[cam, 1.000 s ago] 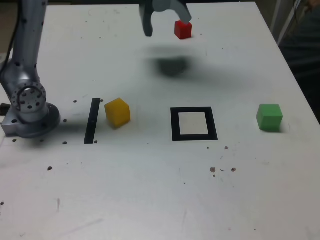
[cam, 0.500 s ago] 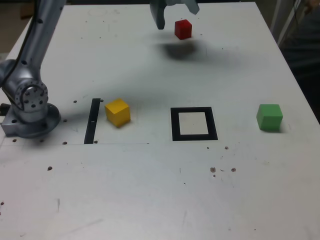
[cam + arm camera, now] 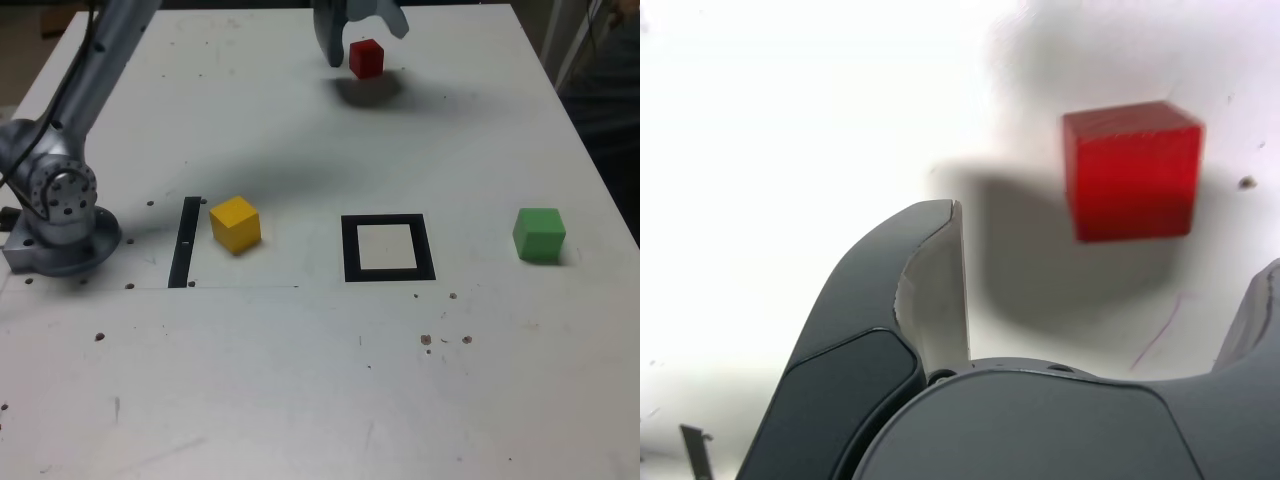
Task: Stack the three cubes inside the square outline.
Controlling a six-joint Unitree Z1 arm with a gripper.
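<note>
The grey two-fingered hand [image 3: 368,42] is spread wide; ahead of it, between its fingertips' lines, sits the matte red cube [image 3: 1134,178] on the worktop [image 3: 270,380], probably light, stiff, best pinched mid-height across opposite faces.

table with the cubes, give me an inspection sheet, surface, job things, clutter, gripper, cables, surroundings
Surface: white table, scattered dark specks and faint scratches
Red cube: on the table near the far edge
Yellow cube: between the black strip and the square outline
Green cube: to the outline's right in the exterior view
Square outline: no cube inside
Clutter: nothing seen
Gripper: open, by the red cube, holding nothing
Cables: dark cable along the arm
Surroundings: dark material beyond the table's right edge in the exterior view
</note>
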